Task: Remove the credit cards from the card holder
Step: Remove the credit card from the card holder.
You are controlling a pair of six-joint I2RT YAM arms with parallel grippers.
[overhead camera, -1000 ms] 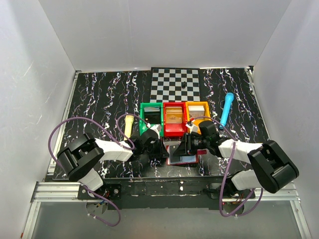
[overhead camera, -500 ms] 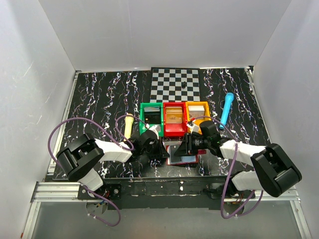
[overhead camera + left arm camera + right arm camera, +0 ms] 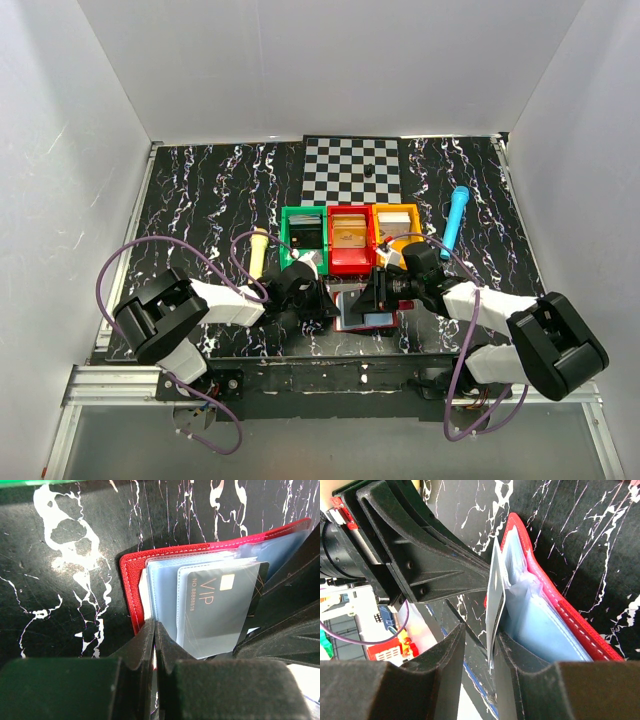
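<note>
Red card holder (image 3: 129, 590): counter (image 3: 60, 605) 6 o'clock, left claw (image 3: 154, 630) clamped on its edge as anchor.
Right claw (image 3: 479, 635): half-open, straddling card (image 3: 495, 590) to pull.

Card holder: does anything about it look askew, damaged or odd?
Only one thing: a dark VIP card juts partway out of the open card holder's clear sleeves, between the right gripper's fingers. No damage shows.
</note>
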